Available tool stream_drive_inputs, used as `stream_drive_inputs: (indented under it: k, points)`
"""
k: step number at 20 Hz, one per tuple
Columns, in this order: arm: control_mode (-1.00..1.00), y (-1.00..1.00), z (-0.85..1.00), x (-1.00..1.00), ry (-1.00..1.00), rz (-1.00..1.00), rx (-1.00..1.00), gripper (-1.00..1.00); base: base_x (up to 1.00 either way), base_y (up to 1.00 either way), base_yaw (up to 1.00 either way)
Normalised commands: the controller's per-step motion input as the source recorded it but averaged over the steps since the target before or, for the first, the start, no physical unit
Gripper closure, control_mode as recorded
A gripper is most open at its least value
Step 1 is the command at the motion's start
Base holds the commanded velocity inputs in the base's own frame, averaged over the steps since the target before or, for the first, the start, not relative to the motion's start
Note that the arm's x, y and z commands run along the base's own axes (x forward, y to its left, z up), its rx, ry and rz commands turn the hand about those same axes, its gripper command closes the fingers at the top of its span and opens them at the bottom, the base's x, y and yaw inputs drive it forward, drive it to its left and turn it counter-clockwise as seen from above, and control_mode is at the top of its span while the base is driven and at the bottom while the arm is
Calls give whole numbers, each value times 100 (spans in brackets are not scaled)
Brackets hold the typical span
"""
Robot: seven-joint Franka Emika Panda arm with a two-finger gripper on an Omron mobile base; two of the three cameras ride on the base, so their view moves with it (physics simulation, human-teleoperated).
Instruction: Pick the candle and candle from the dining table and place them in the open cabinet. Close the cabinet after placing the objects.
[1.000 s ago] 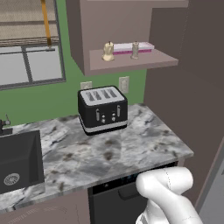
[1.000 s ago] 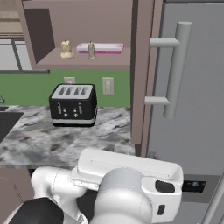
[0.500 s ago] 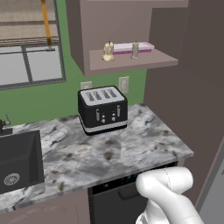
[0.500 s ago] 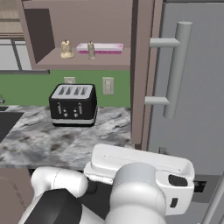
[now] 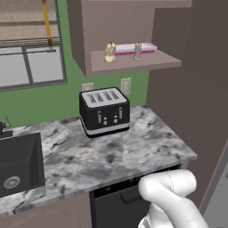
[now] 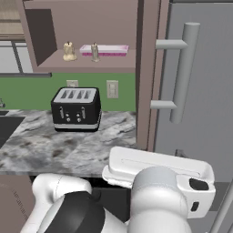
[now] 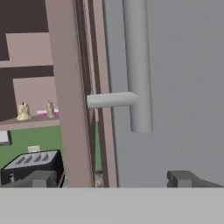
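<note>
Since the earlier frame only the arm has shifted: in the right base view its white wrist block sits further right and slightly higher; the candles, toaster and door are unchanged.

Left base view: the squat cream candle [image 5: 110, 52] and the slim greyish-tan candle [image 5: 137, 50] both stand on the shelf of the open mauve-brown wall cabinet [image 5: 133, 63], near the pink flat box [image 5: 136, 46]. Below, a black four-slot toaster [image 5: 105, 111] rests on the marbled countertop [image 5: 133, 151].

Right base view: the cabinet's mauve-brown door [image 6: 200, 82] with its long silver bar handle [image 6: 184, 73] stands open at right.

Hand view: the tool [image 7: 111, 178] is spread fully wide, holding nothing, facing the handle.

Judgement: placing is done; closing remains. The next move calls for pushing or gripping the door to swing it shut.
</note>
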Motion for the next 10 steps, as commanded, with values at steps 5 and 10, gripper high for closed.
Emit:
stream_drive_inputs:
  k: [5,10]
  points:
    - [-100,-6,-2,25,-2,0,0,-100,0,0,0]
    - [-100,0,-19,31,-3,0,0,-100,0,0,0]
